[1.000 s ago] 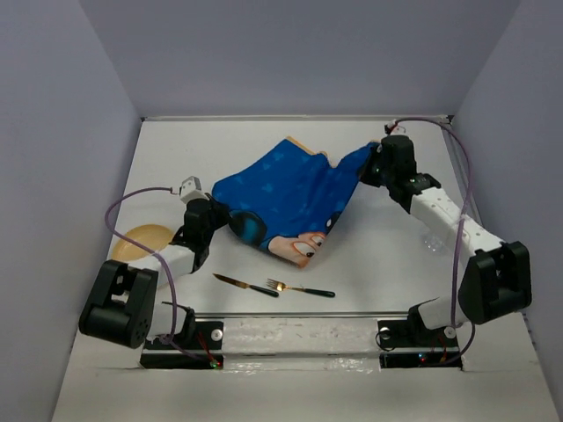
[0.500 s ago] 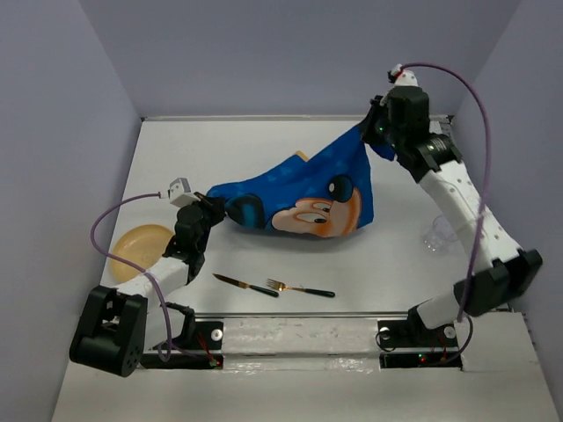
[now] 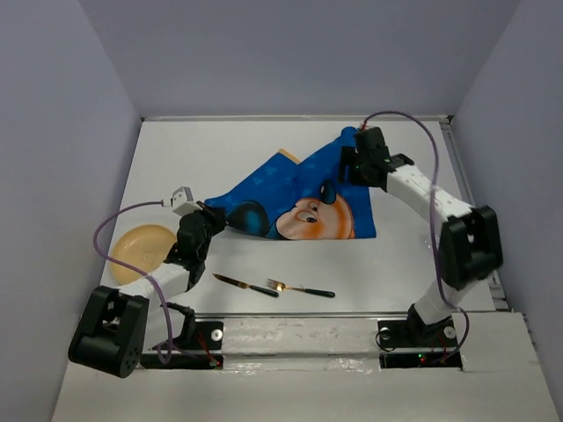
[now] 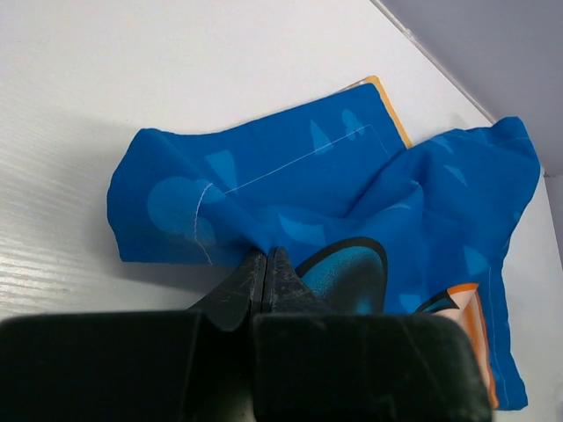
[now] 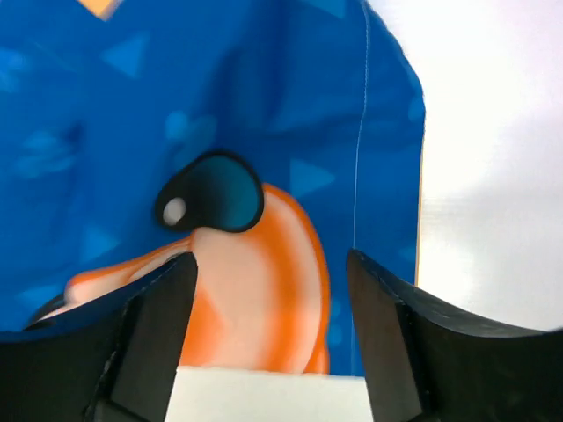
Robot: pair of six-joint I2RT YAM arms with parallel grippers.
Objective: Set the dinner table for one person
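We've dropped the mat [image 3: 295, 204] upper right, right gripper [image 5: 268, 294] now spread; left gripper [image 4: 266, 266] still pinches it, so flattening remains.

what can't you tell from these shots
Top view: the left arm covers part of the plate.
Left wrist view: the cloth hides whatever the orange corner at its far edge belongs to.
Right wrist view: the open right gripper hangs over the cloth; touching or not, unclear.
Top view: fork tines too small.
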